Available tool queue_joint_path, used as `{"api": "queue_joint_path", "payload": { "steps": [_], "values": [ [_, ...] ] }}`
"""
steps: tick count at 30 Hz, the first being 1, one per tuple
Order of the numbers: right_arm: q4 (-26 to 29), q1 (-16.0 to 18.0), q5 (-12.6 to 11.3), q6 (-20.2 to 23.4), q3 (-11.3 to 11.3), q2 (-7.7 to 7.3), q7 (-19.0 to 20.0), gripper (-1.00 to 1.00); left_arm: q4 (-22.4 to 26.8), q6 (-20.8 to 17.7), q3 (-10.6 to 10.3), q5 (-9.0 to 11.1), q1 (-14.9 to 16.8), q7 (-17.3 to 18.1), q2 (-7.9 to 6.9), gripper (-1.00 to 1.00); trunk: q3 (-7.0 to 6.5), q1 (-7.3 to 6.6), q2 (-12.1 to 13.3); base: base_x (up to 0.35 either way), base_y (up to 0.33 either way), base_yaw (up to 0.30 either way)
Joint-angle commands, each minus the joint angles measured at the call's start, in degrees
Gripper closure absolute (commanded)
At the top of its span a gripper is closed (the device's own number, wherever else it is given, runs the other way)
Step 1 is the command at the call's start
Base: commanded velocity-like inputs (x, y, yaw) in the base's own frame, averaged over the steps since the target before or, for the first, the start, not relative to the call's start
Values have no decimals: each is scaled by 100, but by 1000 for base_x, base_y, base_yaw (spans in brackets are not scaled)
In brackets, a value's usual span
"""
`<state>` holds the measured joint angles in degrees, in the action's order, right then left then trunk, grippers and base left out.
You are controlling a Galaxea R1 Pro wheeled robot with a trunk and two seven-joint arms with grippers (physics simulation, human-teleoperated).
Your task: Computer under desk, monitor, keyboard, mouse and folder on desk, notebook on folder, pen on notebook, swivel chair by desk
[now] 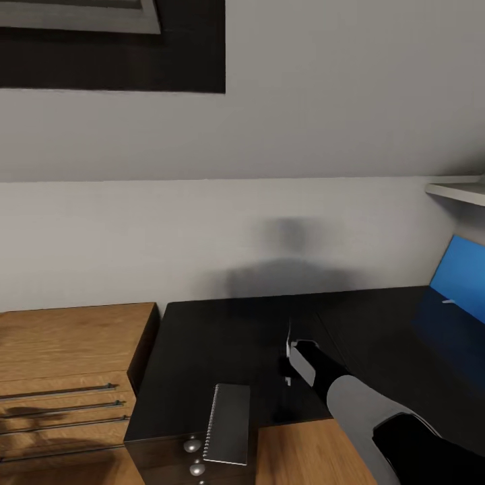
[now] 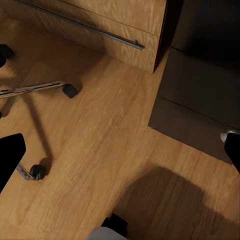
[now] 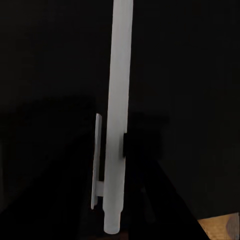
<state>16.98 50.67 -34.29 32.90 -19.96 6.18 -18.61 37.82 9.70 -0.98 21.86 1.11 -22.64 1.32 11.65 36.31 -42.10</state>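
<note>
Head view: I hold my right gripper (image 1: 289,360) low over the glossy black top of the desk (image 1: 222,337), near its front edge, apparently carrying the pen (image 1: 289,337) upright as a thin pale sliver. The monitor stands at the desk's right edge (its blue mirrored in the gloss). The notebook (image 1: 228,423) overhangs the front left corner, above the drawer knobs, so the stack is not yet built. A light wooden dresser (image 1: 67,364) stands left of the desk.

Left wrist view: my idle left arm looks down at the floor and the swivel chair (image 2: 35,95), its chrome base and castors; I cannot tell how far this claw is open.

Right wrist view: the pen (image 3: 117,115) runs lengthwise between dark fingers, evidently pinched near its clip end, kept clear for placing.
</note>
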Motion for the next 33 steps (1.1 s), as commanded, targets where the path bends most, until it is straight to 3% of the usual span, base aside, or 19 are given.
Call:
{"api": "queue_joint_path", "payload": {
  "steps": [1,4,33],
  "values": [
    [9,4,-92,72,-43,-5,-47,100,13,31,-10,54,3,-16,0,-100,9,1,-7,0,0,0],
    [13,4,-124,136,-38,-11,-47,100,26,32,-8,55,3,-20,0,-100,9,1,-7,0,0,0],
    [16,4,-140,142,-52,-3,-38,100,24,30,1,64,3,-13,8,-100,529,638,-1170,0,0,0]
  ]
}}
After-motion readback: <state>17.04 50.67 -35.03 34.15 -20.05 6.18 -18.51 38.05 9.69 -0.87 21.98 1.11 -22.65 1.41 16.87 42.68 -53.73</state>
